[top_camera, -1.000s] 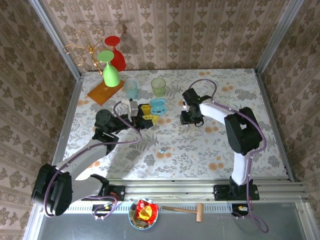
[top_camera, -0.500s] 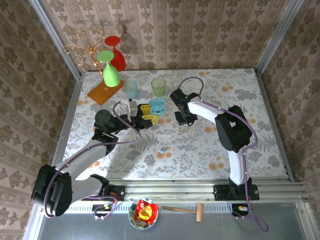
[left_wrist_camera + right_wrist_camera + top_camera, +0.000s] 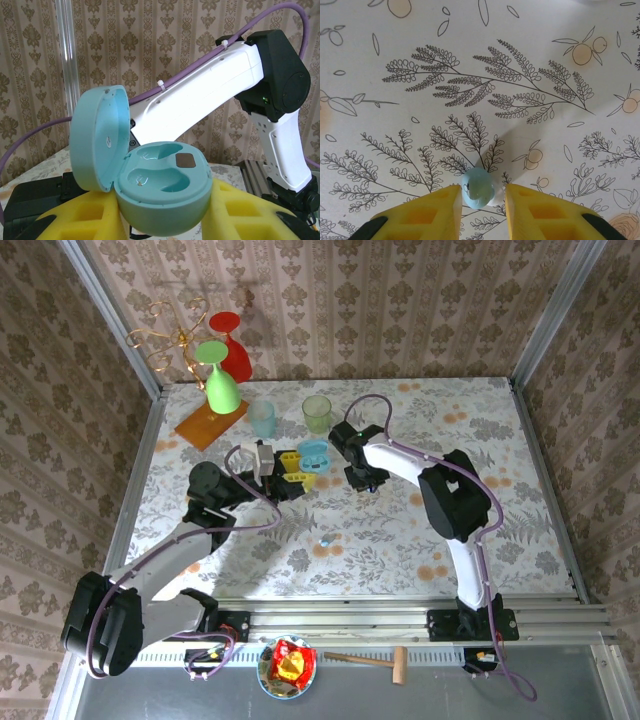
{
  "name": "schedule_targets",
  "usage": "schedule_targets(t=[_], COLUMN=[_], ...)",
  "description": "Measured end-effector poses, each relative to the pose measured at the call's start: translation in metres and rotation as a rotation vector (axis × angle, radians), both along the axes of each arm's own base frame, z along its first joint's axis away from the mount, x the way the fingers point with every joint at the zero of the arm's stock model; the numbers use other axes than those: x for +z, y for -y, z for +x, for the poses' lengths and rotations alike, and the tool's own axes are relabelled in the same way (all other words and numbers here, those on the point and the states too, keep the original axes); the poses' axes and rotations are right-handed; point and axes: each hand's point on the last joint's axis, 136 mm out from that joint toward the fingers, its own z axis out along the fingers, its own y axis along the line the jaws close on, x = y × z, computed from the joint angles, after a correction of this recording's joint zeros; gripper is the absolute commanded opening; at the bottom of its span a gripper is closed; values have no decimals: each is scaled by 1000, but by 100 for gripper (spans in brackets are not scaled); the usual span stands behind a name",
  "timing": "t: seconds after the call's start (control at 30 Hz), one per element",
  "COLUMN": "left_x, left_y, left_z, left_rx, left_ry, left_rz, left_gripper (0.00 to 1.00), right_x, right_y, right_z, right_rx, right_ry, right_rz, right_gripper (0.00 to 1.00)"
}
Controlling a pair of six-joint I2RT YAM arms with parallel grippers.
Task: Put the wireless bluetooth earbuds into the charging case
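- Leaf-printed table (image 3: pixel 530 65) lies under the pale-blue earbud (image 3: pixel 477 188), which my right claw (image 3: pixel 483 191) has between its part-open tips, not yet pinched, near the right side of the charging case (image 3: pixel 162 185). Too shallow a hold could let the bud twist or drop.
- That case sits open, lid up, squeezed in my left claw (image 3: pixel 162 212), both wells bare. Coming in tilted, I might catch the rim or seat the bud in the wrong well.
- Nearer me than the case, well apart, a second earbud (image 3: pixel 325 540) waits on the table.
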Motion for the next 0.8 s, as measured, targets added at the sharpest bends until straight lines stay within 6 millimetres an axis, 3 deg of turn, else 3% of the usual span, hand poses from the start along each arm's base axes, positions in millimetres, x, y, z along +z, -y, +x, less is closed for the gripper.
schedule_targets(t=[0.33,0.63,0.8], left_x=[0,0,0], left_y=[-2,-2,-2], left_z=[-1,-1,-1], left_rx=[6,7,7], left_ry=[5,8,8], left_rz=[-1,0,0], left_gripper=[27,27,27], right_x=[-10,-11,-11], right_y=[-2,4,6], right_z=[1,-1,0], right_rx=[28,36,34], right_ry=[-19,-28,-25], right_rz=[-49,-86,-93], right_gripper=[27,16,16])
